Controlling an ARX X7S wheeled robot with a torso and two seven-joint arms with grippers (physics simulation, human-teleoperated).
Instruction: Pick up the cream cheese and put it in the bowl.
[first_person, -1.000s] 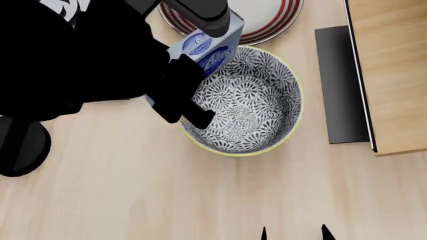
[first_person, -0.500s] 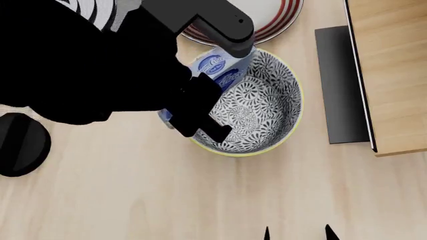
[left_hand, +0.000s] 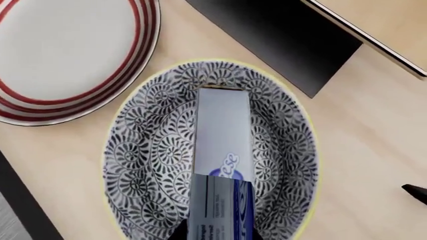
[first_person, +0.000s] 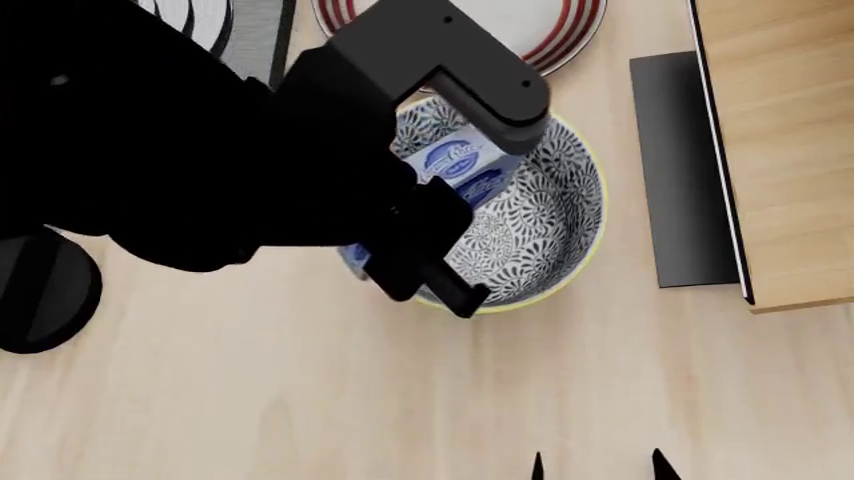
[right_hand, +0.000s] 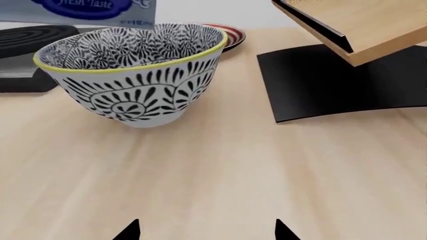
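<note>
The cream cheese (first_person: 461, 165), a silver-grey box with a blue oval label, hangs over the patterned bowl (first_person: 554, 215). My left gripper (left_hand: 217, 236) is shut on its near end; in the left wrist view the cream cheese (left_hand: 222, 145) points down into the bowl (left_hand: 150, 150). In the right wrist view the cream cheese (right_hand: 87, 10) shows above the bowl (right_hand: 133, 75), clear of the rim. My right gripper (right_hand: 207, 232) is open and empty low over the table, well short of the bowl; its tips also show in the head view (first_person: 595, 465).
A red-striped white plate (first_person: 534, 30) lies just behind the bowl. A black mat (first_person: 681, 170) and a raised wooden board (first_person: 781, 140) are to the right. A black round stand (first_person: 47, 290) is at the left. Bare wooden table (first_person: 400, 400) in front.
My left arm has carried the cream cheese rightward from the bowl's left rim to over its inside. The right gripper has not moved.
</note>
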